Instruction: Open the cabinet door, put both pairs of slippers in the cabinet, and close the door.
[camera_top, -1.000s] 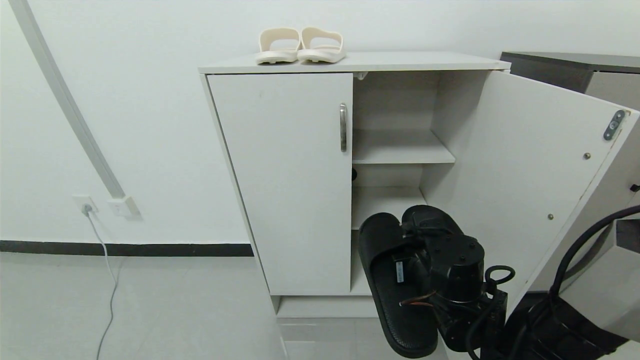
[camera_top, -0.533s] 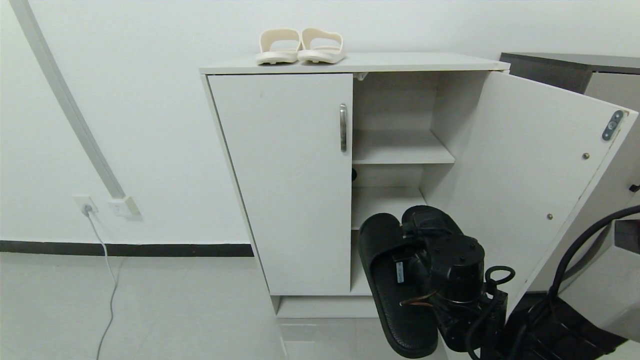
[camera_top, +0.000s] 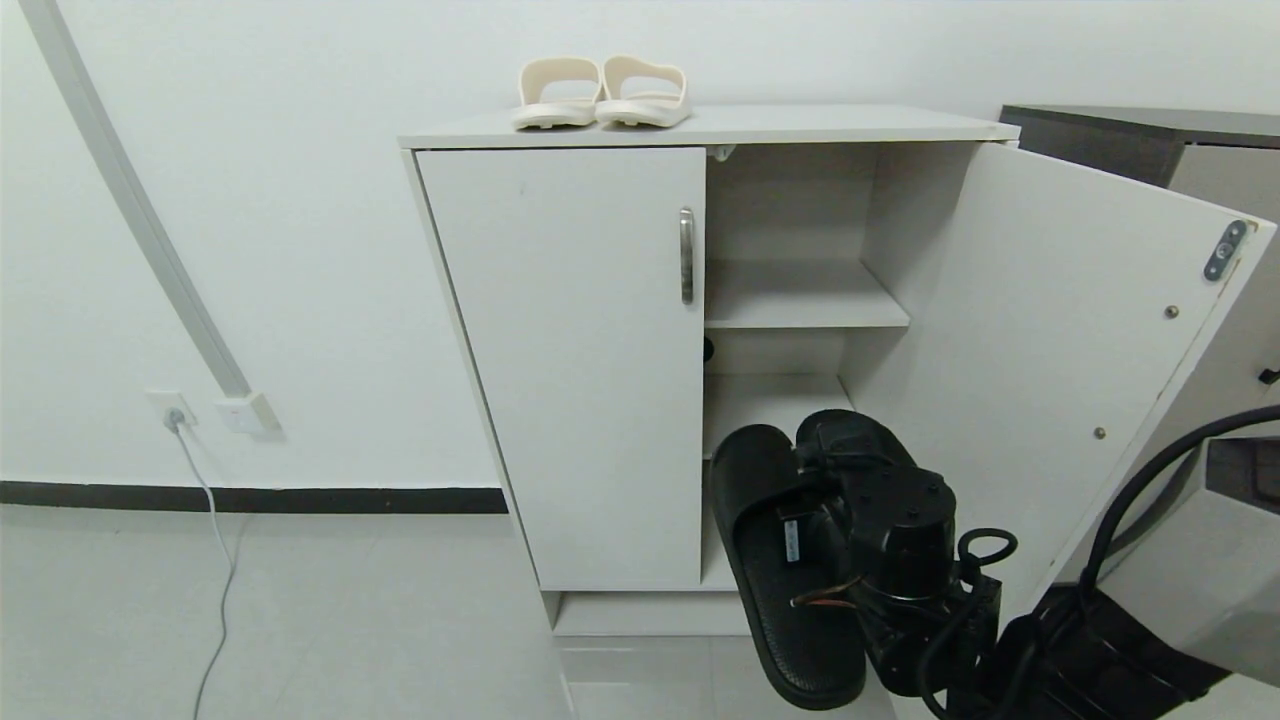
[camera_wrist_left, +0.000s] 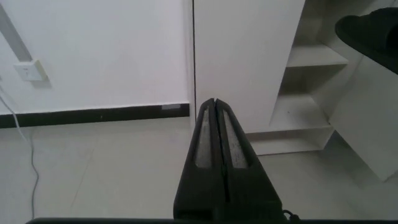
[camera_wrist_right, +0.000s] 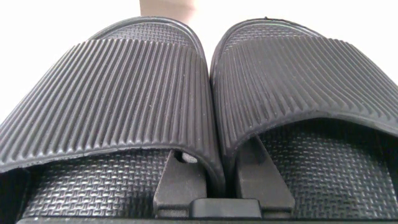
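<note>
The white cabinet (camera_top: 600, 400) has its right door (camera_top: 1050, 350) swung open and its left door shut. A cream pair of slippers (camera_top: 600, 92) rests on the cabinet top. My right gripper (camera_top: 815, 520) is shut on the black pair of slippers (camera_top: 770, 560), held side by side in front of the open compartment, near the lower shelf. In the right wrist view its fingers (camera_wrist_right: 180, 183) pinch the two inner edges of the black slippers (camera_wrist_right: 124, 81) together. My left gripper (camera_wrist_left: 214, 134) is shut on nothing, held low over the floor, facing the cabinet (camera_wrist_left: 249, 56).
Two bare shelves (camera_top: 800, 295) show inside the open half. A dark cabinet (camera_top: 1150, 140) stands to the right behind the open door. A wall socket with a cable (camera_top: 205, 500) is at the left, above grey floor.
My right gripper with the black slippers has shifted slightly left and toward the cabinet. The cream pair and the doors have not moved.
</note>
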